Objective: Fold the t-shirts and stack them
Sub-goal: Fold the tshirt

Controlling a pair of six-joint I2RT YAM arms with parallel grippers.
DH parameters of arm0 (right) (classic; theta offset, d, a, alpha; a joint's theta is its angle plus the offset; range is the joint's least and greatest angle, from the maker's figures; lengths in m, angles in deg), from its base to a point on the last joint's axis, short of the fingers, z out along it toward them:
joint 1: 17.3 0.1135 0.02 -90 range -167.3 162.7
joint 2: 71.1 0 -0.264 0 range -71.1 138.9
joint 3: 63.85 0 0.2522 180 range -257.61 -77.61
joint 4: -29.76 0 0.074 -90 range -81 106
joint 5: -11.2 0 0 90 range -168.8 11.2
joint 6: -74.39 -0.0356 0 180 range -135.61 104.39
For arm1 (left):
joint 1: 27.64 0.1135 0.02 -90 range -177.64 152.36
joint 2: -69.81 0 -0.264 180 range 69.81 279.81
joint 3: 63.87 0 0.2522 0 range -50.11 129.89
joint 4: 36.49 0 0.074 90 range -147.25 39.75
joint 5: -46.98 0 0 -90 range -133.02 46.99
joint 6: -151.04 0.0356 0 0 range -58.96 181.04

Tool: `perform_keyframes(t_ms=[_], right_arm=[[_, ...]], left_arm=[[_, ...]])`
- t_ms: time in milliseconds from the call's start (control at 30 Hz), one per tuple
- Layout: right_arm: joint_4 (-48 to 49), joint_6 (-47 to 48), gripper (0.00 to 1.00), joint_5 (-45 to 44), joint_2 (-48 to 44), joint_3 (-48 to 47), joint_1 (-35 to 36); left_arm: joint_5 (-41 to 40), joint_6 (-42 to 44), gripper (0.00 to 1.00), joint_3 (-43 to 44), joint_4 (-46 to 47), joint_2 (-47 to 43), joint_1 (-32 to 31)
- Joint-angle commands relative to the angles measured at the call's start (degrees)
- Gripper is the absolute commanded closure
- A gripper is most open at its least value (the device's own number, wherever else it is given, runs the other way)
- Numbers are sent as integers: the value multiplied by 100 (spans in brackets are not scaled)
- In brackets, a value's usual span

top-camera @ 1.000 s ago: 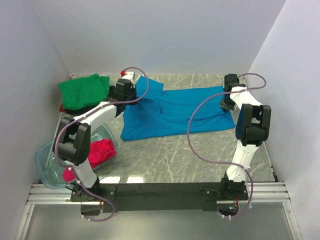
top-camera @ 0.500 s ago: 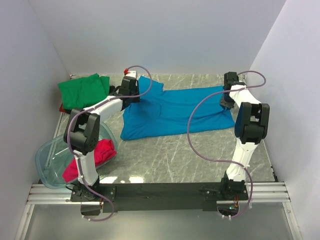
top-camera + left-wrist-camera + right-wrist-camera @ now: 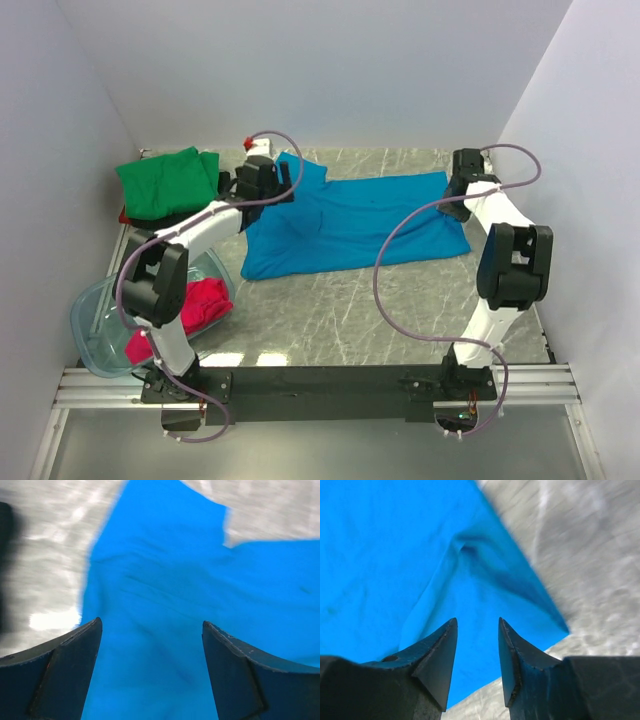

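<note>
Nearest, the magenta-red shirt (image 3: 205,303) is bunched in the bin (image 3: 95,335), not yet folded. On the bench (image 3: 350,310), the blue shirt (image 3: 350,220) lies folded in half lengthwise beneath the left hand (image 3: 151,622), wide open, and the right hand (image 3: 477,620), partly open, both empty. Farthest, the green shirt (image 3: 165,180) is laid folded.

- Cut off by the top, right and bottom edges of the left wrist view, and smeared by blur: blue t-shirt (image 3: 165,595).
- Too blurred to name: dark shape (image 3: 6,565) at that view's left edge.
- Partly hidden behind the left arm (image 3: 157,282) in the top view: magenta-red t-shirt (image 3: 205,300) in the clear bin (image 3: 90,335).
- Almost wholly covered by the green t-shirt (image 3: 165,180): red-and-dark sliver (image 3: 124,215), too small to identify.
- Blurred in the right wrist view: table (image 3: 590,555).
</note>
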Motion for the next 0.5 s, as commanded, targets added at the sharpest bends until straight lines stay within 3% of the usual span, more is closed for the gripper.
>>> perform_keyframes(t_ms=[0,200,467], right_arm=[[93,185,55,667,208,30,163],[-128,177,56,739,816,-410,225],[-460,53,55,221,1422,-1130,-3]], left_arm=[[578,-370,14,-398,582,-421,-336],[1264,-661,13,-996,1065,-334,-539],[1309,-811,12,-1357,1259,71,-381]])
